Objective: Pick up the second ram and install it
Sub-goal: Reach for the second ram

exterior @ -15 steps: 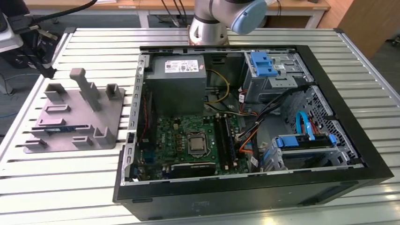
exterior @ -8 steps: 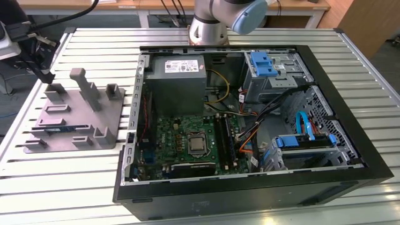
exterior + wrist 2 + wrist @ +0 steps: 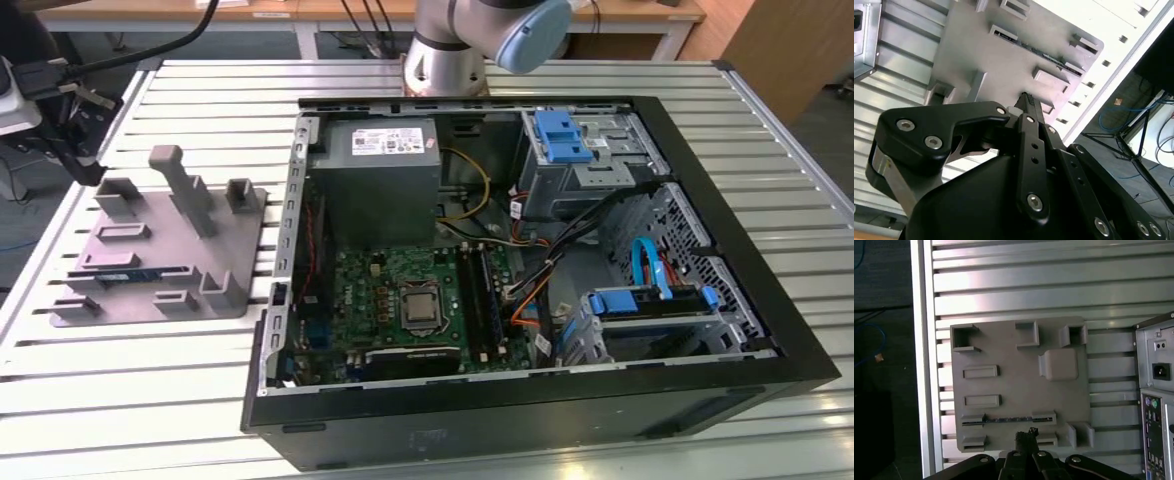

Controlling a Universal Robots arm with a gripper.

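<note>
On grey tray point(image 3: 163, 246): second ram point(image 3: 134, 270), thin blue stick.

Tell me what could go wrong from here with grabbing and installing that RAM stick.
The gripper hangs shut near the RAM stick in the gray holder tray; lowered like that, it might strike the stick. Loose cables beside the motherboard's memory slots could snag during insertion.

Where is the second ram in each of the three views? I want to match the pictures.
Exterior view: the ram lies in the grey tray, at the exterior view's left.
First wrist view: the ram stands edge-on between two brackets of the tray.
Second wrist view: a thin dark strip between brackets of the tray.
Shared landmark: the tray.
</note>
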